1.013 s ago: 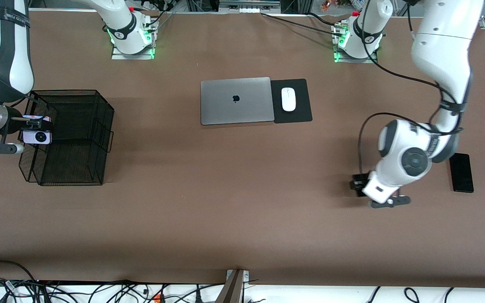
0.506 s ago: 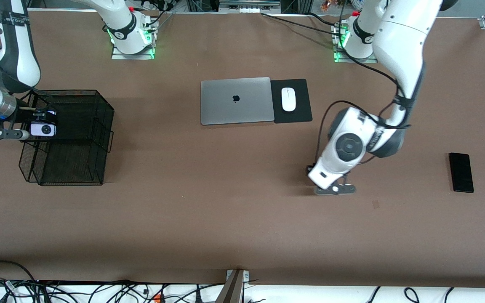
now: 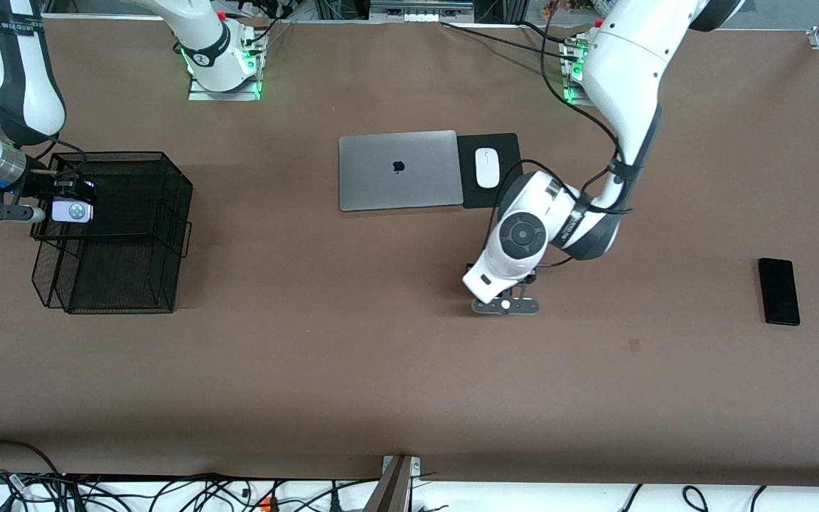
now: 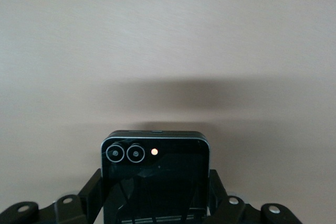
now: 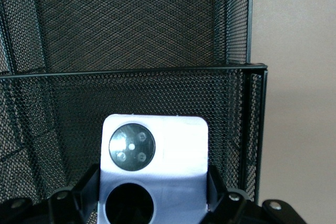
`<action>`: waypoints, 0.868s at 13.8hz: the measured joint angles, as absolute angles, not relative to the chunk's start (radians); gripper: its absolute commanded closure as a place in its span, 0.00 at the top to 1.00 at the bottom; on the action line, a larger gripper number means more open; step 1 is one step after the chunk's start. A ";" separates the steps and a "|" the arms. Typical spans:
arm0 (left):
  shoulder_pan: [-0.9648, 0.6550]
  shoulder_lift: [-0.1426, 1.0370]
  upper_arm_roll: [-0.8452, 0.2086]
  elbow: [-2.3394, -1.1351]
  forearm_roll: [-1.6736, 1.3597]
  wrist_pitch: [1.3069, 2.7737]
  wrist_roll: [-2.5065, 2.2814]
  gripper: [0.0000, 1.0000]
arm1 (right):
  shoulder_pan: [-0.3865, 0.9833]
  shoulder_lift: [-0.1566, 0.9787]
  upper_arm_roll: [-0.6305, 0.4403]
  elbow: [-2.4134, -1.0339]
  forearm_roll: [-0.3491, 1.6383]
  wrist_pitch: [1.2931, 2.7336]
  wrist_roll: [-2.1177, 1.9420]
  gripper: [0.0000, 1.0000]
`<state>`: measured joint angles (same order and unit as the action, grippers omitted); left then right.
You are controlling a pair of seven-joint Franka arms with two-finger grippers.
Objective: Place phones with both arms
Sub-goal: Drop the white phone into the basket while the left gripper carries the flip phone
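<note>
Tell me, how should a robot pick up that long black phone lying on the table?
From straight above, pinching its two long edges. The long black phone lies flat and alone on the table, and it looks slim enough across for the jaws to span; gripping end to end is likely too wide.

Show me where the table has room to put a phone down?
The widest bare patch of the brown table lies nearer the front camera than the silver laptop. More bare room lies between the black wire-mesh basket and the laptop. It is crowded where the white mouse sits beside the laptop.
</note>
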<state>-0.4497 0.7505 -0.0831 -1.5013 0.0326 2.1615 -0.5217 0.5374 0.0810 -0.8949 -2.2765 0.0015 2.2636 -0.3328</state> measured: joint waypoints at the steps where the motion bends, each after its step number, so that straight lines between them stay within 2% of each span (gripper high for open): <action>1: -0.463 0.771 -0.083 -1.474 0.021 2.162 -0.532 0.41 | 0.537 0.081 -0.895 -2.284 0.002 2.273 -0.333 0.00; 7: -0.520 0.830 -0.084 -1.370 -0.008 2.161 -0.627 0.40 | 0.538 0.081 -0.896 -2.295 0.002 2.289 -0.333 0.00; 8: -0.531 0.834 -0.084 -1.354 -0.024 2.161 -0.639 0.40 | 0.538 0.081 -0.896 -2.296 0.002 2.289 -0.333 0.04; 9: -0.545 0.840 -0.084 -1.338 -0.037 2.161 -0.653 0.40 | 0.538 0.081 -0.896 -2.296 0.002 2.289 -0.333 0.35; 11: -0.571 0.859 -0.084 -1.299 -0.044 2.160 -0.683 0.40 | 0.538 0.081 -0.896 -2.297 0.001 2.289 -0.333 0.87; 12: -0.581 0.875 -0.084 -1.276 -0.044 2.160 -0.695 0.40 | 0.538 0.081 -0.896 -2.297 0.001 2.289 -0.333 0.96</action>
